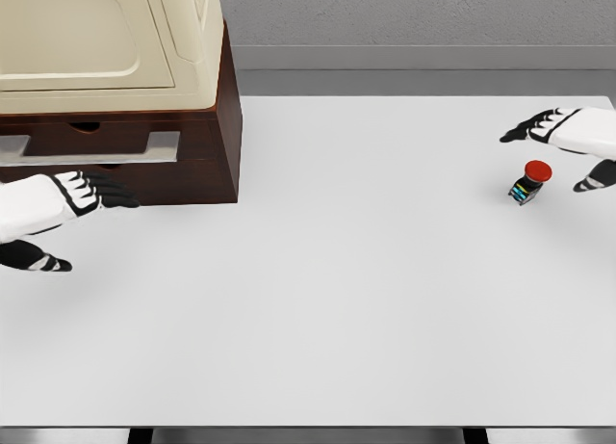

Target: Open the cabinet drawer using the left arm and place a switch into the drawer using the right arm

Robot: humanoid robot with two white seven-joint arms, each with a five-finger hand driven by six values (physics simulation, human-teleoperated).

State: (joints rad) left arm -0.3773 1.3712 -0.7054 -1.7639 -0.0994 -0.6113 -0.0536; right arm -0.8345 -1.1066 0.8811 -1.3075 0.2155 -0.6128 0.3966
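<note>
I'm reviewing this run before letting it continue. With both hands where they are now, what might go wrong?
1. The switch is small and stands near the table's right edge; the open right hand might knock it off rather than grasp it.
2. The left hand sits below the drawer's handle, not on it; it may slip off the thin bar.

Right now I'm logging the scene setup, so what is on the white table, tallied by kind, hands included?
Cabinet with drawers, dark wood: 1
Switch with red button: 1
Robot hands: 2, left hand and right hand, both open
Total: 4
</note>
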